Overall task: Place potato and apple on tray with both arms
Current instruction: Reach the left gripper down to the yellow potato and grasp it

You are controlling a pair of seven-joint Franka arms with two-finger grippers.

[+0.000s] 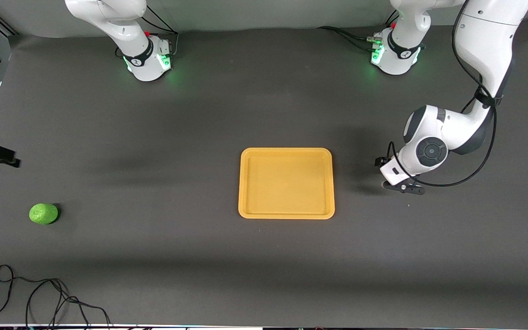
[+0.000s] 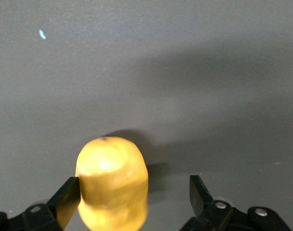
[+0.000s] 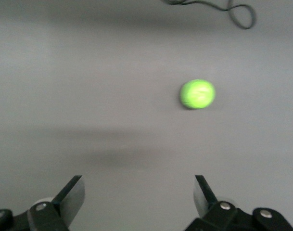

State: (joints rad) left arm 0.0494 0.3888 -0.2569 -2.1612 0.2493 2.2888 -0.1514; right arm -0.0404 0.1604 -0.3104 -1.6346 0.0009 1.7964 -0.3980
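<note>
Both end effectors gape: left end effector (image 2: 134, 197) straddles potato (image 2: 112, 183), lengthwise between fingers; right end effector (image 3: 139, 199) over table.

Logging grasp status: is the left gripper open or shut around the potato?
Open. The left gripper has fingers spread, with the potato between them against one finger.

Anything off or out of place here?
Nothing stands out. The tray is flat and bare, the apple sits toward the right arm's end, the open left gripper straddles the potato, and the open right gripper hovers above the table.
</note>
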